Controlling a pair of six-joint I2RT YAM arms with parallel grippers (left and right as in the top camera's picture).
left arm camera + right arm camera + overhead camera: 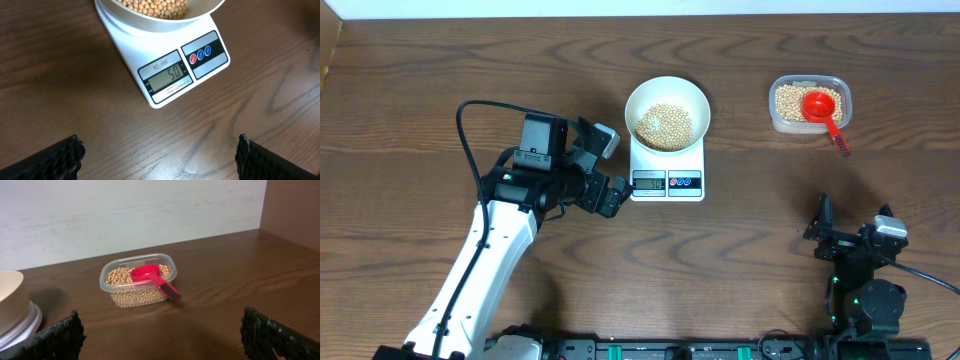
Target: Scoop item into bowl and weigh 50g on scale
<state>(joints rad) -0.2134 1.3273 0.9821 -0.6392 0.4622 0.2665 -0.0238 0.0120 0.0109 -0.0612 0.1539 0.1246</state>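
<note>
Kim: Left gripper jaws were spread wide, empty?
Lee: Yep. Scale sat just right of them, long axis near-to-far, display at the near end, reading 50. Bowl on it, beans inside.
Kim: Right gripper?
Lee: Wide apart too, holding nothing. Tub lay far of it, well apart; scoop in it, handle pointing near-right.
Kim: Nearer arm?
Lee: Left for scale, right for scoop. Target looked met; likely no more scooping.
</note>
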